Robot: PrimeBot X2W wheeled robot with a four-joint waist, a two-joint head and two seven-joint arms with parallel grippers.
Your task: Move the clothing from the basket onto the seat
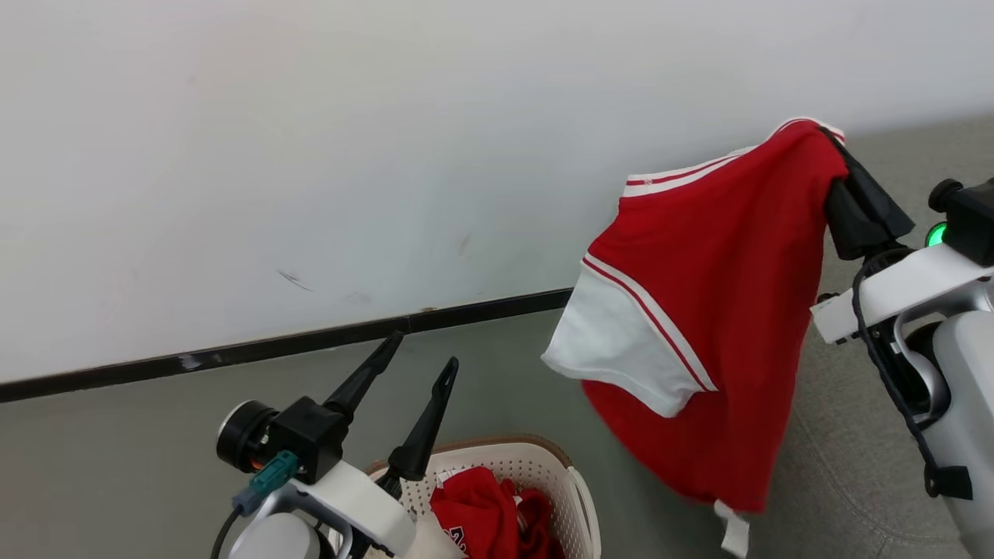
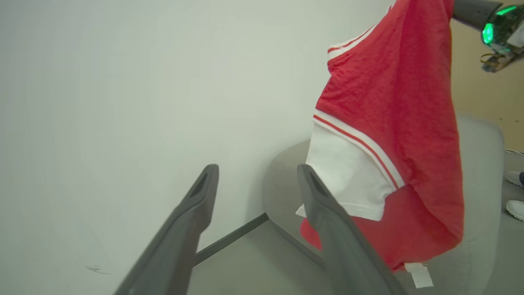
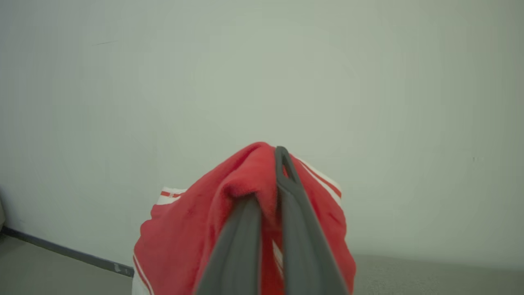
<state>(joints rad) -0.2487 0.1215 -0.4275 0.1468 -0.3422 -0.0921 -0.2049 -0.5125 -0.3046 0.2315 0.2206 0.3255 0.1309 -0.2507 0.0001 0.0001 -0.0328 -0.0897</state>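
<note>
Red shirt (image 1: 722,310), pinched in the closed right hand (image 3: 279,164), was hung mid-transfer above the edge of the seat (image 1: 846,466). More clothing (image 1: 485,512) lay in the basket (image 1: 581,485) beside the seat. The left hand (image 1: 424,349) was spread wide, empty. Lowering and release were judged next.

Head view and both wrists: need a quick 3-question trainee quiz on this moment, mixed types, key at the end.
1. Multiple choice: what is the right gripper clamped on?
A) the hanging red garment
B) a basket handle
C) nothing
2. True or false: the left gripper is open and holds nothing.
3. Short answer: where does the other red clothing lie?

Key: 1 A. 2 true. 3 in the basket.
</note>
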